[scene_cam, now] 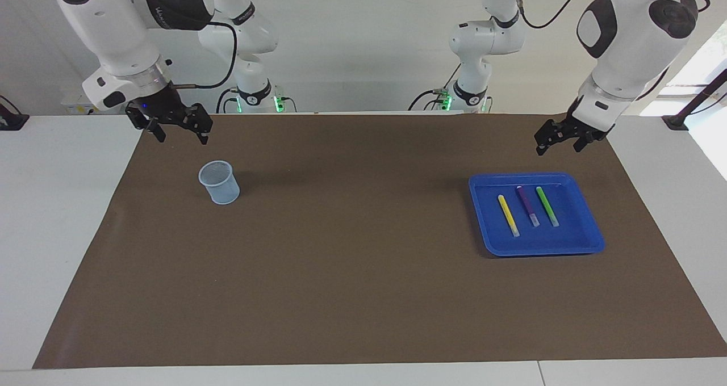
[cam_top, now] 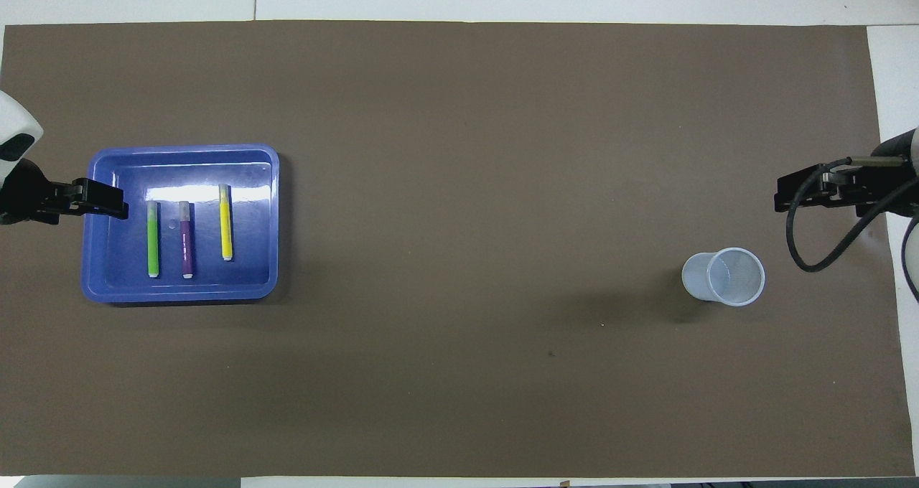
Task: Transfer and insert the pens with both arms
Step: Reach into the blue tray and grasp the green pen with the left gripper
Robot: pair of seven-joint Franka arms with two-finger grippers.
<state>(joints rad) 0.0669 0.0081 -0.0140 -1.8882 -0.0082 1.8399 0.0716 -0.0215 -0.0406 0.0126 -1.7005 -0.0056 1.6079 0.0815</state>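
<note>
Left gripper [scene_cam: 559, 142] wide, empty, above tray [scene_cam: 590, 244] corner at right; right gripper [scene_cam: 177, 129] wide, upper left above cup [scene_cam: 219, 183]; mat [scene_cam: 352, 272] centre open; pen [scene_cam: 527, 203] lettering unreadable, probably print.

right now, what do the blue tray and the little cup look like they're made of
Blue tray: likely glossy plastic; a bright glare streak lies across its floor in the overhead view.
Pale-blue cup: looks like fine mesh, metal or plastic unclear; its wall shows a fine grid texture and looks matte.

Overhead: both arms are running off the side edges; left gripper [cam_top: 100, 199] is overlapping the tray [cam_top: 179, 291] rim.
</note>
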